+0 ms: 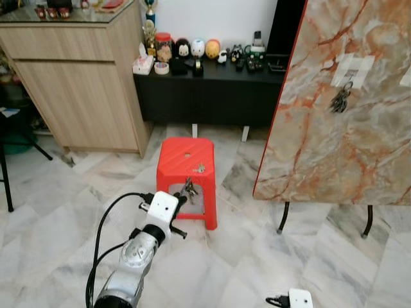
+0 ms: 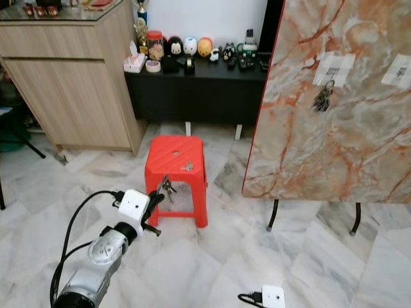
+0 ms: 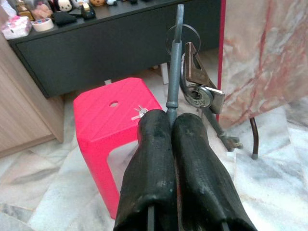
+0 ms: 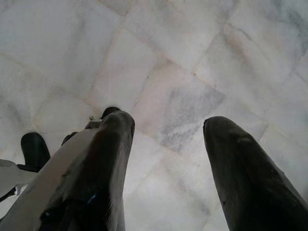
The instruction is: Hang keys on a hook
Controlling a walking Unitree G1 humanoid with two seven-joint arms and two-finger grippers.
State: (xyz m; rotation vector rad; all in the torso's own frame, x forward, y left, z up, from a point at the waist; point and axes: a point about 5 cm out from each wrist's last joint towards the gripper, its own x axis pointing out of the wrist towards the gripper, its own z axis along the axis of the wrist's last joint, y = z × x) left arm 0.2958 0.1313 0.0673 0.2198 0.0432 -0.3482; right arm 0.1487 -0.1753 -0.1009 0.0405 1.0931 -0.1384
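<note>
- Your left gripper (image 3: 172, 126) is clamped on the keys (image 3: 195, 86), held up just above the red stool (image 1: 187, 168).
- Pick looks done; carry is next.
- Need to swing to the marble board (image 1: 347, 115), loop ring on a hook.
- Right gripper (image 4: 166, 144) idle, fingers wide, over floor.

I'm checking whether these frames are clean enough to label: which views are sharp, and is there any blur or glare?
Left eye view: evenly lit, the red stool and marble board sharp. Left wrist view: the keys crisp, the near black fingers softer. Right wrist view: the right gripper hangs over the pale floor, fingers dark and slightly blurred; no strong glare.
</note>
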